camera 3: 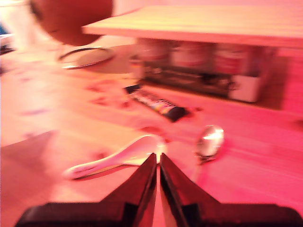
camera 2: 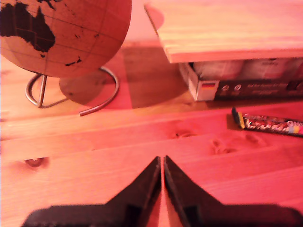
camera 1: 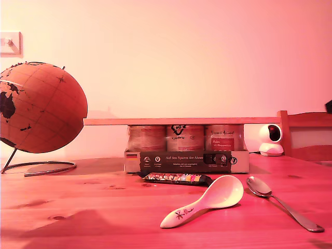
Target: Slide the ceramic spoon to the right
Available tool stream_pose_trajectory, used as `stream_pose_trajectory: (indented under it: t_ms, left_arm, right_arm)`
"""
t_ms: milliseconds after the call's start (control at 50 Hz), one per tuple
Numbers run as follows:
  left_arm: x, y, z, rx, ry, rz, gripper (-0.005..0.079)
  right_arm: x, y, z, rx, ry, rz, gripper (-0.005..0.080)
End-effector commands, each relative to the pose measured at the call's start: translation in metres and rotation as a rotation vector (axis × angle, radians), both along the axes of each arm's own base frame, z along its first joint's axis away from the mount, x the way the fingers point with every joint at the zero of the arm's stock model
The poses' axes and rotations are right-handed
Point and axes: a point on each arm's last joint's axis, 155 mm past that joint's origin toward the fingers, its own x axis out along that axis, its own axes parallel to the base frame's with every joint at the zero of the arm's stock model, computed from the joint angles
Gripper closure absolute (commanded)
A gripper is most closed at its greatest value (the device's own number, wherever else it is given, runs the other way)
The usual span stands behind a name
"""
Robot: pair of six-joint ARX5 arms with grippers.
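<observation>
The ceramic spoon [camera 1: 207, 199] lies on the wooden table toward the exterior view's right, glossy white, bowl up-right, handle with dark marks pointing to the front left. The second wrist view is blurred but shows the ceramic spoon [camera 3: 116, 157] just beyond my second gripper [camera 3: 158, 156], whose jaws are shut with nothing between them. My first gripper [camera 2: 162, 159] is shut too, over bare table in front of the globe. Neither gripper appears in the exterior view.
A thin metal spoon [camera 1: 280, 202] lies right of the ceramic one in the exterior view. Behind are a wrapped bar [camera 1: 176, 178], a carton of cans [camera 1: 187, 153] under a wooden plank [camera 1: 181, 121], a globe [camera 1: 39, 106] at the left, a white camera [camera 1: 271, 140].
</observation>
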Motion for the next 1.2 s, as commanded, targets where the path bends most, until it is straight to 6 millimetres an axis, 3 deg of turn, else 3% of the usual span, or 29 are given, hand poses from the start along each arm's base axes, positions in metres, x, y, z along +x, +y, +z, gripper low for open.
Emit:
stream_pose_trajectory:
  t_ms: [0, 520, 640, 780, 880, 1180]
  left_arm:
    - [-0.002, 0.002, -0.002, -0.013, -0.022, 0.011, 0.0766]
    - [-0.005, 0.008, -0.001, -0.005, -0.054, 0.041, 0.0766]
    - [-0.006, 0.013, -0.011, 0.008, -0.042, 0.066, 0.0766]
    - [-0.009, 0.018, -0.020, 0.013, -0.059, 0.087, 0.0766]
    - [-0.012, 0.018, -0.018, 0.013, -0.093, 0.085, 0.0766]
    - [-0.020, 0.018, 0.003, -0.006, -0.190, 0.080, 0.0766]
  right_arm:
    - [0.005, -0.009, 0.002, -0.002, -0.017, -0.045, 0.0764]
    - [0.033, -0.077, 0.007, -0.041, -0.085, -0.326, 0.0764]
    - [0.033, -0.069, 0.016, -0.007, -0.114, -0.265, 0.0764]
    - [0.036, -0.088, 0.018, -0.010, -0.120, -0.345, 0.0764]
    - [0.035, -0.079, 0.018, 0.001, -0.118, -0.288, 0.0764]
    - [0.033, -0.077, 0.009, -0.006, -0.083, -0.280, 0.0764]
